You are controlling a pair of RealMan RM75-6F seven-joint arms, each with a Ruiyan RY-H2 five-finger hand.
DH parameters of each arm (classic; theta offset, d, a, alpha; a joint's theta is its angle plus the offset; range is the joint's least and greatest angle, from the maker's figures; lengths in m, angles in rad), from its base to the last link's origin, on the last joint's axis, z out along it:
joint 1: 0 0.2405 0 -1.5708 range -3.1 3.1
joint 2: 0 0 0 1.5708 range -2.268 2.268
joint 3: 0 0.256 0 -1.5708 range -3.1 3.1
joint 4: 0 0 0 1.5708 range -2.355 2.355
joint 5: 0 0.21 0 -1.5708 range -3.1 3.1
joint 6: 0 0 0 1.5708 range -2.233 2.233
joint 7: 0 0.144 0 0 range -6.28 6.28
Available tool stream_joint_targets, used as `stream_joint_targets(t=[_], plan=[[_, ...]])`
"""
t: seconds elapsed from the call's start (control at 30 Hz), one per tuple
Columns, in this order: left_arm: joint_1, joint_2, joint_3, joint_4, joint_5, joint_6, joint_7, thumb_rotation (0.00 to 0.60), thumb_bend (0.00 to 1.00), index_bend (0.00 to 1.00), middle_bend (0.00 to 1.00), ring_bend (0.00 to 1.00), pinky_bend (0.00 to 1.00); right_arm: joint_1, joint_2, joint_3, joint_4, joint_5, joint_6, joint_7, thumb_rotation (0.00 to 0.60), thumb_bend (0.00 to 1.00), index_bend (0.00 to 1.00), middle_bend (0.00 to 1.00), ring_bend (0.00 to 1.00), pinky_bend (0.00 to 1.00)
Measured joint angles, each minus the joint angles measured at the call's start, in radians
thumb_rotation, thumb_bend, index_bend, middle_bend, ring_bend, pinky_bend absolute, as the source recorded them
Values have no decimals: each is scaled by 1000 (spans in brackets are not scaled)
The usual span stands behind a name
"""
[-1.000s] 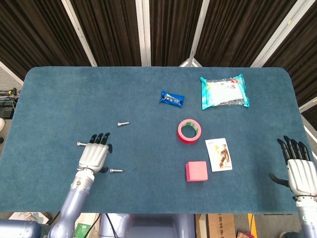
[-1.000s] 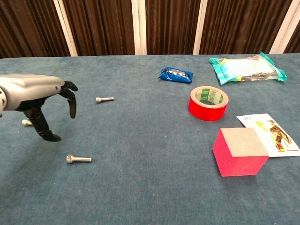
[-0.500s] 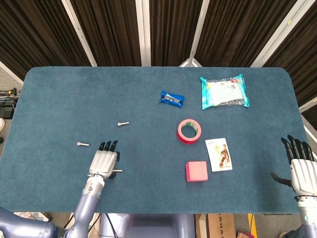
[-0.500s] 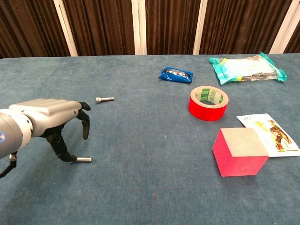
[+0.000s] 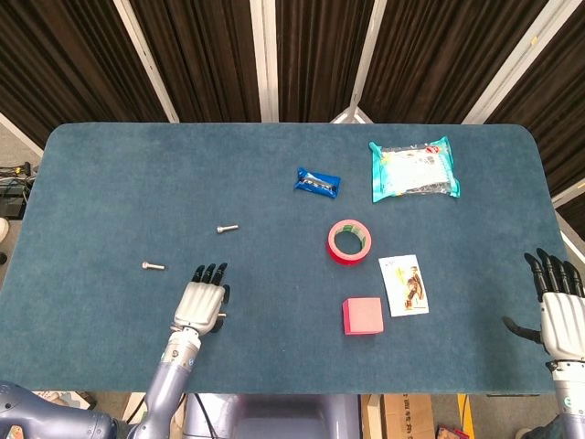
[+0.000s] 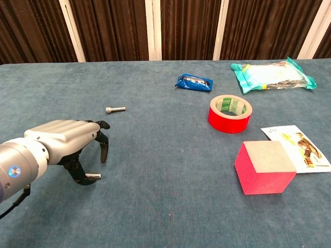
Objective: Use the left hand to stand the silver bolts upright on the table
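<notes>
Three silver bolts lie on their sides on the blue table. One bolt is farthest back, and a second bolt lies to the left. In the chest view the shank of the third bolt sticks out from under my left hand. That hand hovers palm down over it with fingers arched and apart, and its thumb tip is at the bolt's head end. The head view hides all but the shank end of this bolt under the hand. My right hand hovers at the table's right edge, fingers spread, holding nothing.
A red tape roll, a pink cube and a picture card sit right of centre. A blue packet and a teal wipes pack lie farther back.
My left hand has moved right and toward the near edge, from beside the left bolt to over the nearest bolt. The right hand has moved slightly to the right. No bolt has moved.
</notes>
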Motion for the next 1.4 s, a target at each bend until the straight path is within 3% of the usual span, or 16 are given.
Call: stream_joint_targets(t=[0.77,1.4], plan=[[37,-41,110,75,186,53,9,600,415,479,0,0,0,-2,-2,11,-9,26,-6,3,600,7,95,6,0,0],[68,-69,103,132,213,30,7,600,415,501,0,0,0,2,-9,16,-5,43,-20,-2,600,8,95,6,0,0]])
